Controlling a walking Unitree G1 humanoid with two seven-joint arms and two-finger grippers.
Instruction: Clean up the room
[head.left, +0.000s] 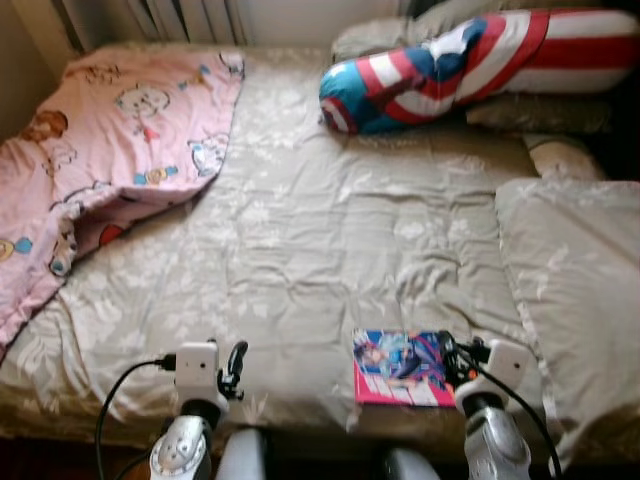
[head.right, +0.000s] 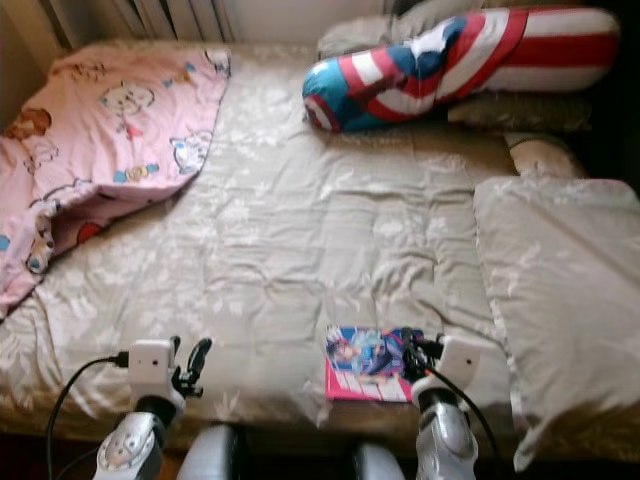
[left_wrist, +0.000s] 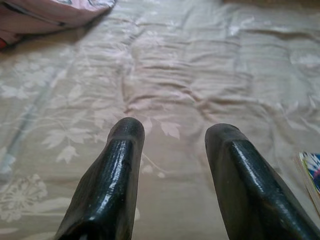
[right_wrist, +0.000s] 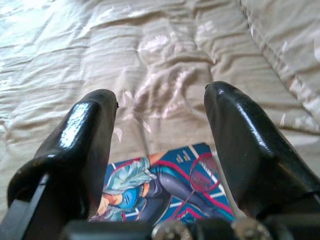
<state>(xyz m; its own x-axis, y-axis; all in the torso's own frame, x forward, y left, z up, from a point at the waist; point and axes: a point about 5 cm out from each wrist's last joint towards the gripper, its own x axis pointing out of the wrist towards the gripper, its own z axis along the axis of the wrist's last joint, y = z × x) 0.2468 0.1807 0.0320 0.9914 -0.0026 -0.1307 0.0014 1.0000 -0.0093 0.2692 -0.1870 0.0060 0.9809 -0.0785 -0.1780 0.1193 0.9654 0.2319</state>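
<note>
A colourful magazine (head.left: 402, 367) with a pink and blue cartoon cover lies flat on the beige bedspread (head.left: 330, 240) near the bed's front edge. My right gripper (head.left: 450, 358) hovers at the magazine's right side, open, with the cover (right_wrist: 165, 190) showing between its fingers. My left gripper (head.left: 236, 368) is open over bare bedspread near the front edge, well to the left of the magazine. In the left wrist view its fingers (left_wrist: 112, 185) frame the quilt, and a corner of the magazine (left_wrist: 311, 170) peeks in at the side.
A pink cartoon-print blanket (head.left: 110, 150) is bunched at the bed's back left. A red, white and blue striped bolster (head.left: 450, 65) lies at the back right beside beige pillows. A large beige folded quilt covers the right side.
</note>
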